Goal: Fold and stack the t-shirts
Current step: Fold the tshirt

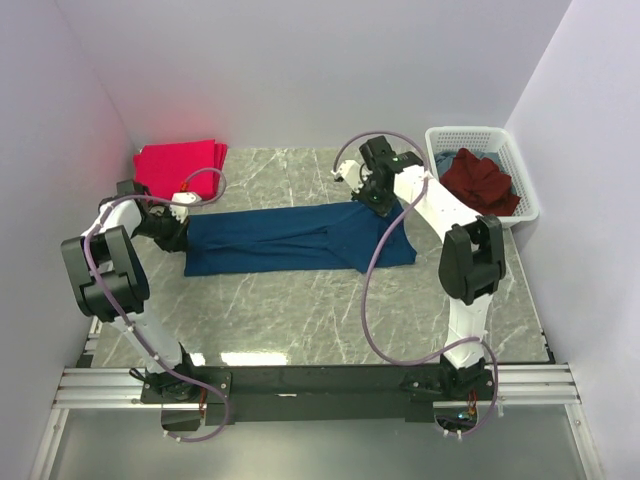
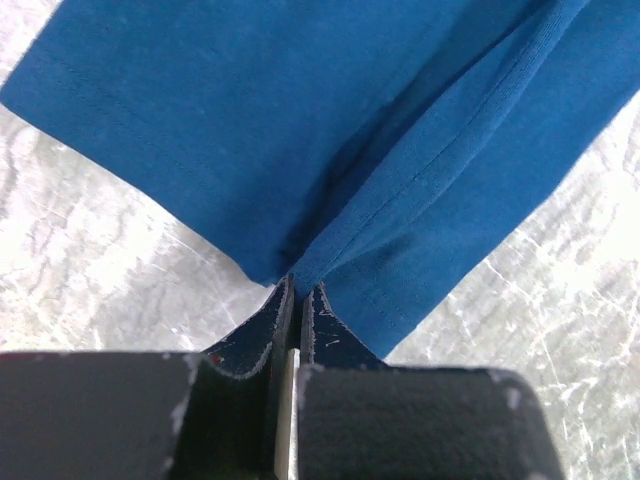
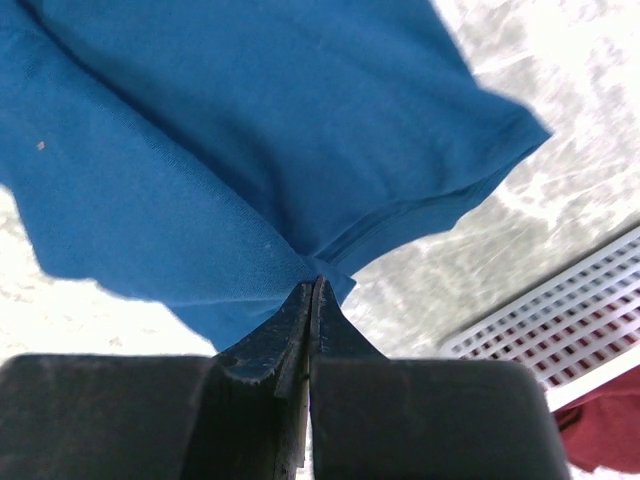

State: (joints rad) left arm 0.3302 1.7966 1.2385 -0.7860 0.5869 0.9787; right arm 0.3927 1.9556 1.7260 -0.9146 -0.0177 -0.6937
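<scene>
So the desk (image 1: 300, 320) is mostly taken up by the blue shirt (image 1: 300, 238); it lies in a long band across the middle, running from near the left edge toward the right edge, and it looks already folded lengthwise, going by the doubled hem in the left wrist view. The red shirts (image 1: 178, 168) sit in a neat folded pile at the far left corner; that's the stack, I reckon. The basket (image 1: 470, 133) is at the far right corner with a maroon shirt (image 1: 485, 180) and a grey-blue one crumpled inside, not yet dealt with.

The left claw (image 2: 298, 290) is pinched tight on the left end of the blue shirt, around the middle, between the corners; the right claw (image 3: 312, 285) is clamped shut on the right end, on the hemmed edge down by the basket.

My read: we're mid-fold on the blue one, with at least two shirts to go after it. The next move probably means laying the band down at full length and letting go of both ends; both pinches need to keep all the layers together and level, or it'll skew; then over to the red pile.
</scene>
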